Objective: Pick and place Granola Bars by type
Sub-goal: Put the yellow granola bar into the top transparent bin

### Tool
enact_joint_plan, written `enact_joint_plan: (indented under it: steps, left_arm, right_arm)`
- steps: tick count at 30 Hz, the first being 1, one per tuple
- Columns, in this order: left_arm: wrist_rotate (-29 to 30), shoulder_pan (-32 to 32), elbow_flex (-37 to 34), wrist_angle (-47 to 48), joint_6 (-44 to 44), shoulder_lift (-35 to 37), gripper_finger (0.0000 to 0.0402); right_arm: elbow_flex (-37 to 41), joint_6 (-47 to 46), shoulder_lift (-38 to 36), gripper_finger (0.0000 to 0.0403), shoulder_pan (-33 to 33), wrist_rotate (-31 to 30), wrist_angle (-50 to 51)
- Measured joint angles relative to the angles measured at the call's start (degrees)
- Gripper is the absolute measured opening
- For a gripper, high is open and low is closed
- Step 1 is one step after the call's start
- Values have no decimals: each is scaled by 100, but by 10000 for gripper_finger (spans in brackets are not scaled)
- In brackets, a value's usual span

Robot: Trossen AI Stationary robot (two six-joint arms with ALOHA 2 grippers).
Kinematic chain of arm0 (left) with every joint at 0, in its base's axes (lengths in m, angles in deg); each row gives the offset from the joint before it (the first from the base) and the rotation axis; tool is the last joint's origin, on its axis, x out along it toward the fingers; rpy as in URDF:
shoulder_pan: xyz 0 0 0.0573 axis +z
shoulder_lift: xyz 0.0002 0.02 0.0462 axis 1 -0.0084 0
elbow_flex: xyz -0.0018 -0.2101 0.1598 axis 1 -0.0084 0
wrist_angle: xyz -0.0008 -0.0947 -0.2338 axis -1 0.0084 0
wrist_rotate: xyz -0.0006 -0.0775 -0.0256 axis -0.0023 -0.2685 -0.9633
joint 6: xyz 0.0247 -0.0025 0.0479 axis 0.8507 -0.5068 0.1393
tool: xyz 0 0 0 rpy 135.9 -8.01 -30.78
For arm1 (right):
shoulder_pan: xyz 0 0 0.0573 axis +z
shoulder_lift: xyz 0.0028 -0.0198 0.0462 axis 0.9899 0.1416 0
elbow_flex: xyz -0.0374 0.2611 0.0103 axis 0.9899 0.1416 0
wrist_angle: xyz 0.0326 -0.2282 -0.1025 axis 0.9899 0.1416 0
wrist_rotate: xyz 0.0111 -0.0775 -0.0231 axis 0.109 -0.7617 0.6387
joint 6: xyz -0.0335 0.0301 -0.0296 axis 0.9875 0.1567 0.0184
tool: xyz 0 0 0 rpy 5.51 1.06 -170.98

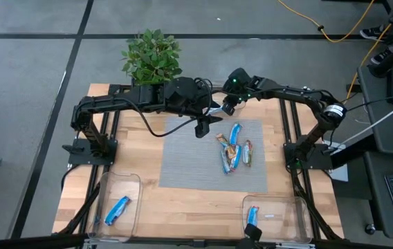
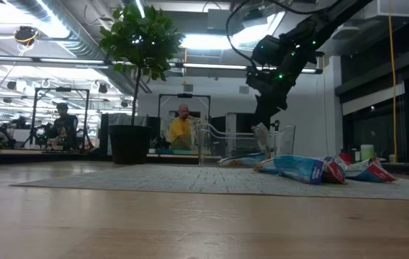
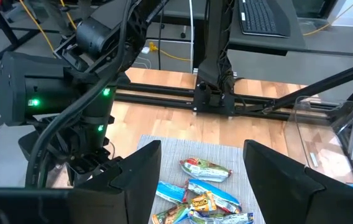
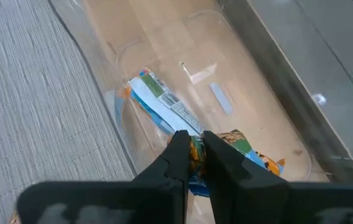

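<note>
— Where were the Granola Bars, starting off the grey mat's [image 1: 183, 162] left side?

— One blue bar [image 1: 117, 209] lay in a clear bin [image 1: 131, 181] off the mat's near-left corner. The rest came further along.

— And the left gripper [image 1: 203, 127]?

— Above the mat's far edge, fingers partly open, holding nothing.

— The right gripper [image 4: 192, 144]?

— Just beside it, over a back bin [image 4: 257, 74] that sat right against the mat's far edge. Its fingers were pinched almost together on an orange-edged bar [image 4: 235, 147] — another blue-and-white bar [image 4: 164, 102] lay in that bin below.

— What was on the mat?

— A heap of bars [image 1: 232, 151] right of centre, overlapping, blue and orange with a greenish one at the side.

— Past the mat?

— A second blue bar [image 1: 252, 215] in the right bin [image 1: 286, 202], off the near-right corner.
</note>
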Motion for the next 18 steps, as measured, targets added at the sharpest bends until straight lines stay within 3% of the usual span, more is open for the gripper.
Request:
enact_joint_plan:
  steps: [18]
  left_arm:
    - [0,-2,0,-46,-6,-2,220]
  right_arm:
    - [0,-3,0,42,0,1,-15]
